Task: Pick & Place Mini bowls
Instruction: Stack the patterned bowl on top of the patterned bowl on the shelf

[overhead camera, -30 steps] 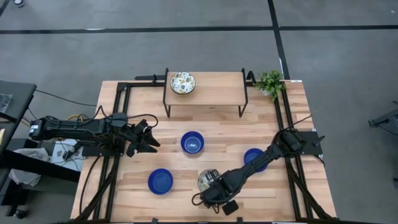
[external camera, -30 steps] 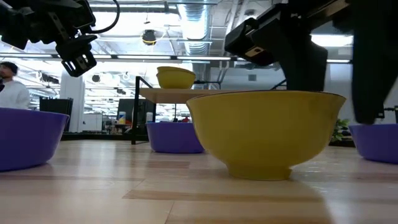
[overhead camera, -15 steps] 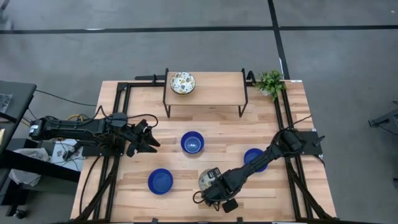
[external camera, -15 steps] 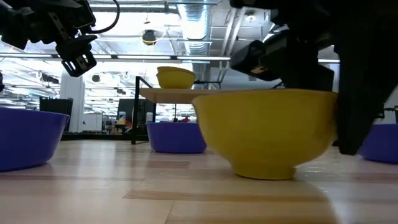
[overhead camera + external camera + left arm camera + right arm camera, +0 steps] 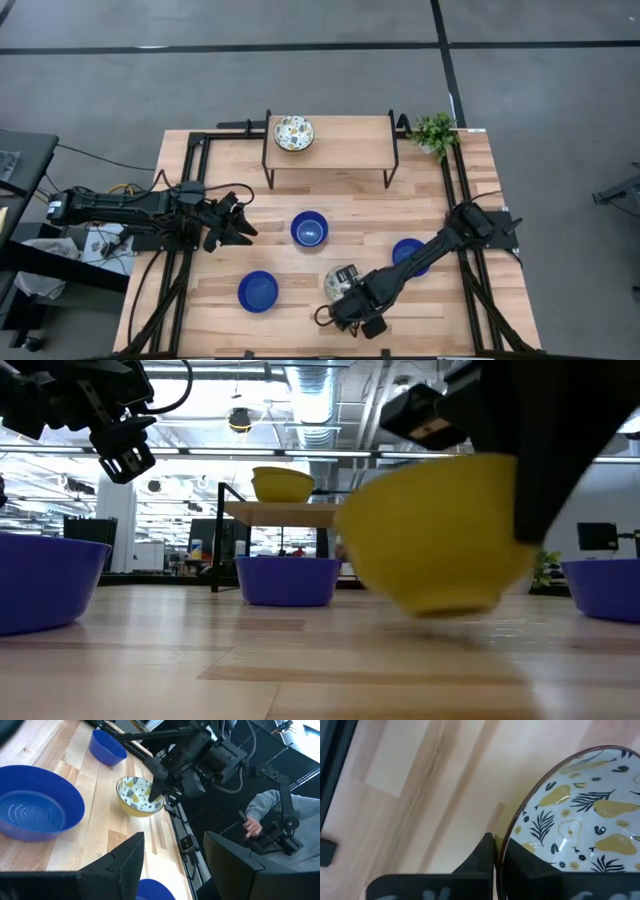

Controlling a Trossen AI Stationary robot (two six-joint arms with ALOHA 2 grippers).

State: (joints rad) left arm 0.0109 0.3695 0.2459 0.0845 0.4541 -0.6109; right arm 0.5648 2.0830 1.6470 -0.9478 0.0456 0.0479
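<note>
— What has the right gripper (image 5: 345, 296) got?
— Its fingers are pinched on the rim of a patterned bowl (image 5: 341, 282), yellow outside, white inside with pears and leaves, tilted just off the table (image 5: 420, 215) at the near edge

— And around it?
— Three blue bowls: one left (image 5: 258, 291), one centre (image 5: 309, 229), one right (image 5: 407, 252) under the arm. A second patterned bowl (image 5: 293, 133) sits on the far shelf (image 5: 350, 140)

— The left gripper (image 5: 240, 222)?
— Hovers at the left, fingers apart, empty
</note>
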